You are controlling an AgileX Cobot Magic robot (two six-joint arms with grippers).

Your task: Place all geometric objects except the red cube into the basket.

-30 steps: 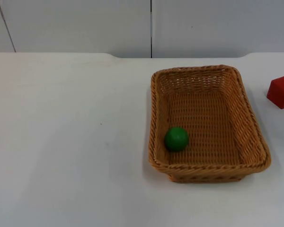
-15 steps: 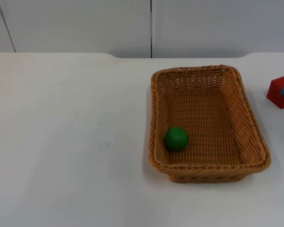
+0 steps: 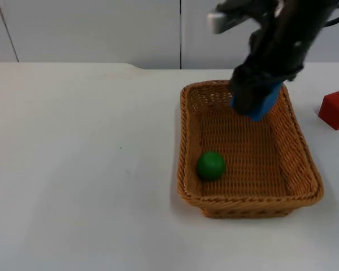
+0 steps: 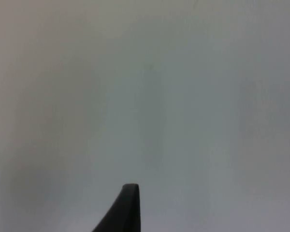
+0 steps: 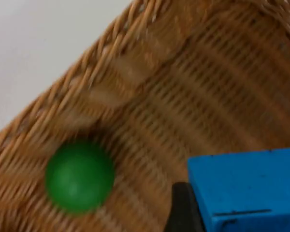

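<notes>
Inside basket [image 3: 305, 169]: green ball [image 3: 210, 165]; blue block [image 3: 262, 103] above.

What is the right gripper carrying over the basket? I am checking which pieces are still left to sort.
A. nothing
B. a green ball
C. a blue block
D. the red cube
C: the right gripper holds a blue block above the basket, while the green ball lies inside and the red cube sits on the table.

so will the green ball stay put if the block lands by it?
Probably not: the ball is round and smooth, so a knock would likely roll it. The basket wall should stop it. The block looks flat-faced and should settle.
</notes>
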